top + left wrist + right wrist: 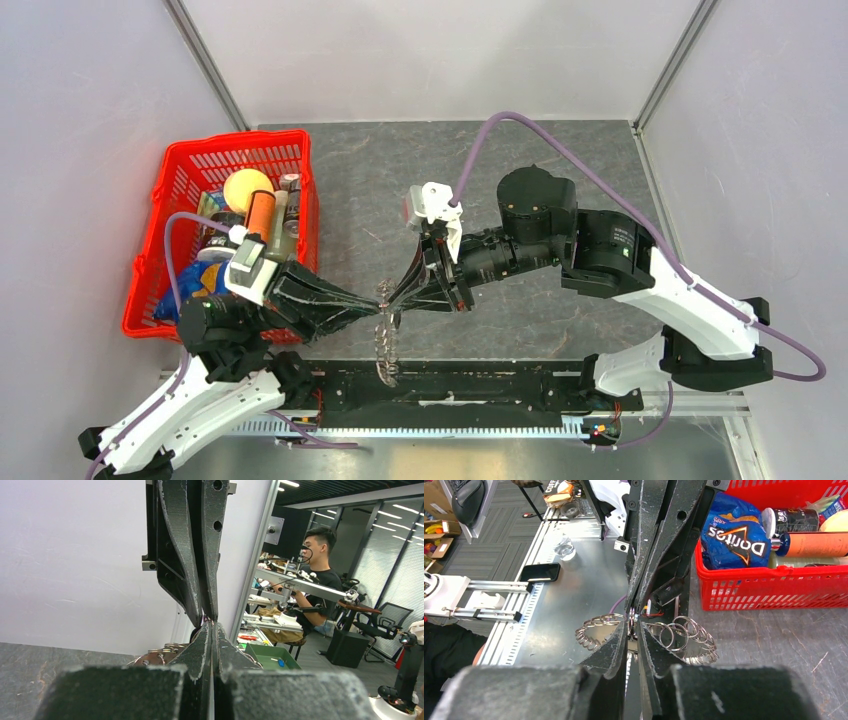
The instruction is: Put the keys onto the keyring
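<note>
The left gripper [372,309], fingers pressed together, pinches the spiky grey metal keyring [386,340] at near centre. The right gripper [400,298] has its fingers almost meeting at the ring; I cannot tell whether they grip anything.

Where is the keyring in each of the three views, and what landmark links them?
Top external: the keyring is edge-on at low centre, where the left tool and right tool meet.
Left wrist: keyring low centre, just left of the tips, mostly hidden.
Right wrist: keyring at centre, fanned on both sides of the tips.
Shared landmark: the two tools meeting tip to tip.
</note>
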Tool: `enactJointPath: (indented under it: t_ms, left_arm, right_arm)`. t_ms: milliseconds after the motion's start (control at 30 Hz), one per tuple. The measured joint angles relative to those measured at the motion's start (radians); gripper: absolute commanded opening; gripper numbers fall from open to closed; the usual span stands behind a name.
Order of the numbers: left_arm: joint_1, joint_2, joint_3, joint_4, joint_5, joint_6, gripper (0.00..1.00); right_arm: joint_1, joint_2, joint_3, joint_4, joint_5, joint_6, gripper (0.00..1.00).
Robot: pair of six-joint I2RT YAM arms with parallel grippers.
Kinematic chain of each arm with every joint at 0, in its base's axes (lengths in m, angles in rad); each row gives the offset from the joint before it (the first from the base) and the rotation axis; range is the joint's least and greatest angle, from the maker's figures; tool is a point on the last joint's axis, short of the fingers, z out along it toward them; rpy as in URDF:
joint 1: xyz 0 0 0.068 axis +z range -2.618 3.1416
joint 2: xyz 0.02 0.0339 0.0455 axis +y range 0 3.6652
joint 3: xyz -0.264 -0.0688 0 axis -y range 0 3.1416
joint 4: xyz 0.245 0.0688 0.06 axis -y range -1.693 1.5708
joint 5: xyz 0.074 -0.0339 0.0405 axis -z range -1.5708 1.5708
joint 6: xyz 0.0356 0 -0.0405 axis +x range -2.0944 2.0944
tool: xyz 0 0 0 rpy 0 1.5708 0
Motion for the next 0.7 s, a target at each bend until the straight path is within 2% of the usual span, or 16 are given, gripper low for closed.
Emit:
enactJointPath:
  t_ms: [500, 700]
  left_arm:
    - [0.0, -0.001, 0.0, 0.0, 0.0, 0.0, 0.02]
    - [0.0, -0.001, 0.0, 0.0, 0.0, 0.0, 0.02]
  right_arm:
    - [0.0, -0.001, -0.002, 0.0, 0.0, 0.0, 0.14]
    - [0.0, -0.006, -0.002, 0.001, 0.0, 0.002, 0.18]
